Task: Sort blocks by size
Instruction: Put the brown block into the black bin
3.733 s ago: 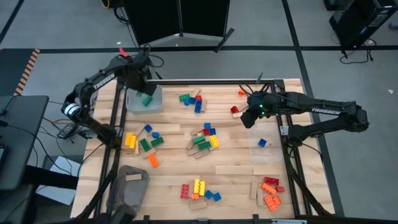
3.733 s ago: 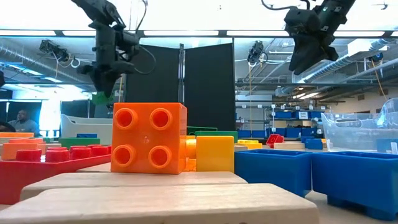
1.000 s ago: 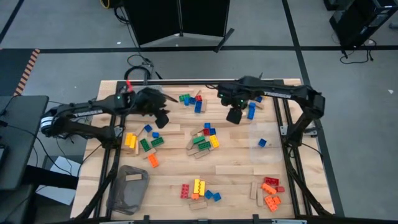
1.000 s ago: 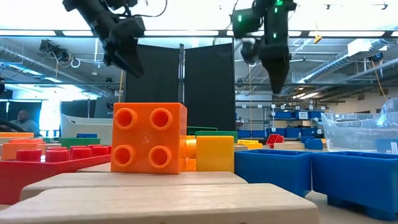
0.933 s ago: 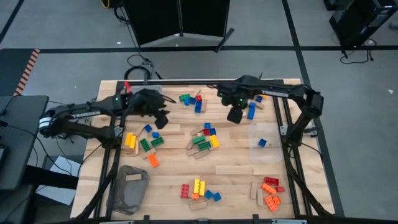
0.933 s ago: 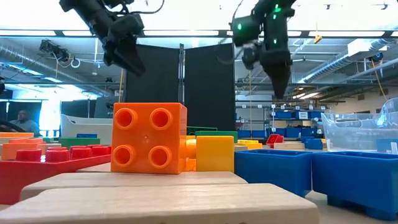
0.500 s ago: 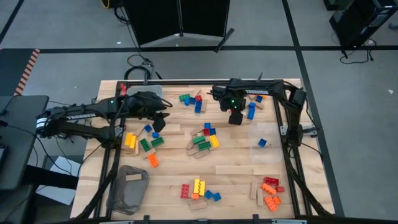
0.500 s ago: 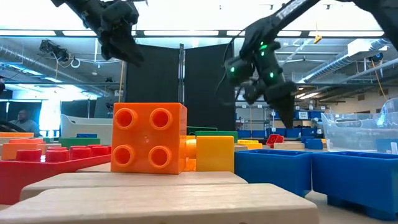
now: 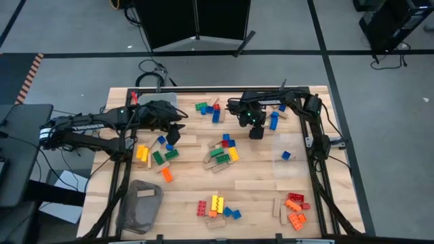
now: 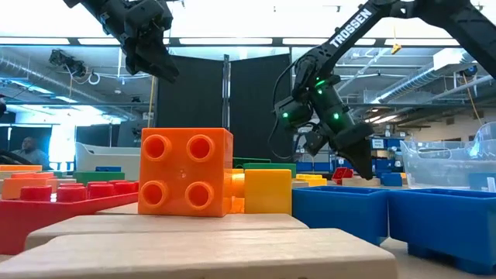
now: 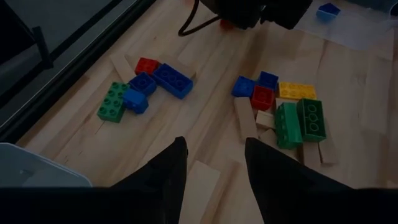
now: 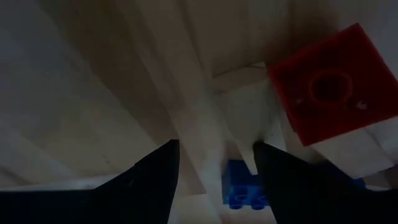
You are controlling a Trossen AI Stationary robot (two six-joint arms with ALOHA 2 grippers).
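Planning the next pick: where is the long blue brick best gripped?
Probably across its two long sides, near the free end, coming straight down: the long blue brick lies flat, studs up, while a small blue brick crowds its other end.

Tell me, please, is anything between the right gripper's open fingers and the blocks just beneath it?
Nothing visible is. The right gripper hangs open over bare table, with a small blue block showing through the gap and a red block off to one side. The left gripper waits apart.
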